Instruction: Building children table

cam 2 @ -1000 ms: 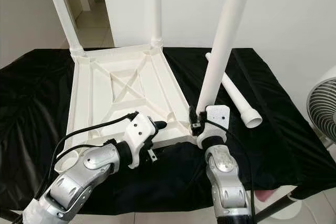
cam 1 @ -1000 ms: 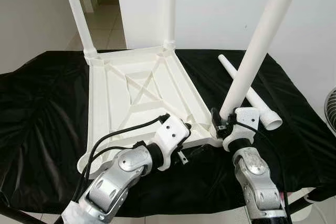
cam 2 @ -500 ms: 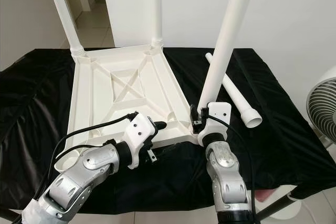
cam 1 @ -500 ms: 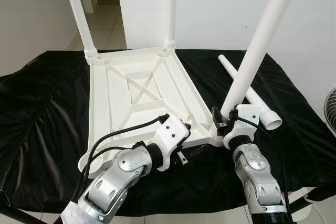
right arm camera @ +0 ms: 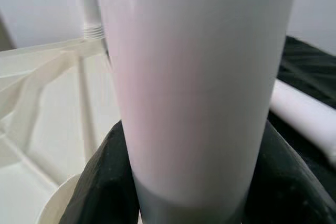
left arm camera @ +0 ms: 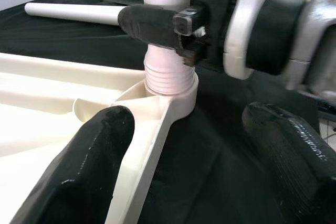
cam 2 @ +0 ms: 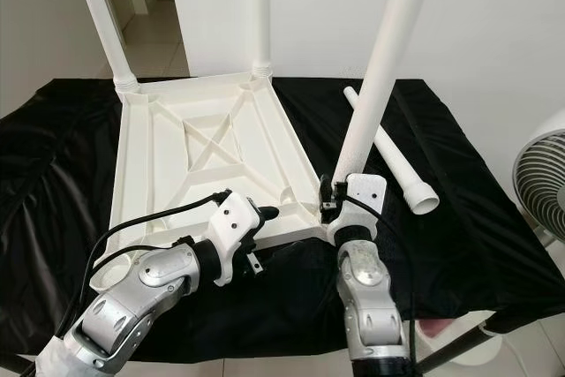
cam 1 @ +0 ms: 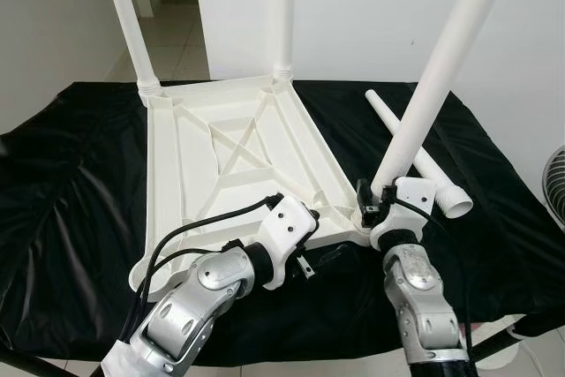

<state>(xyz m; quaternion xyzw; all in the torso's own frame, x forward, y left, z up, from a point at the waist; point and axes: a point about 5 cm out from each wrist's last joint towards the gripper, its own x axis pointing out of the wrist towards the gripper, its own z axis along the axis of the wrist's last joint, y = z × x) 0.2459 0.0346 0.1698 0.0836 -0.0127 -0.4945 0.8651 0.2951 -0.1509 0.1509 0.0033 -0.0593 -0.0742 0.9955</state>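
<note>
A white plastic tabletop (cam 1: pixel 229 156) lies upside down on a black cloth. Two white legs (cam 1: pixel 128 15) (cam 1: pixel 282 6) stand screwed into its far corners. A third leg (cam 1: pixel 433 86) leans slightly, its threaded end (left arm camera: pixel 168 74) sitting in the near right corner socket. My right gripper (cam 1: pixel 375 207) is shut on that leg just above the thread. My left gripper (left arm camera: pixel 184 161) is open at the tabletop's near edge beside that corner, one finger (left arm camera: pixel 79 171) over the plastic, the other finger (left arm camera: pixel 294 156) over the cloth. One more leg (cam 1: pixel 424 161) lies loose on the cloth to the right.
The black cloth (cam 1: pixel 71 192) covers the whole worktable and hangs over its edges. A fan (cam 2: pixel 538 174) stands off the right side. A white wall rises close behind, with a doorway (cam 1: pixel 177 6) at the back left.
My right forearm has shifted a little to the left, still shut on the leaning leg. The left gripper has kept its place at the near edge.
</note>
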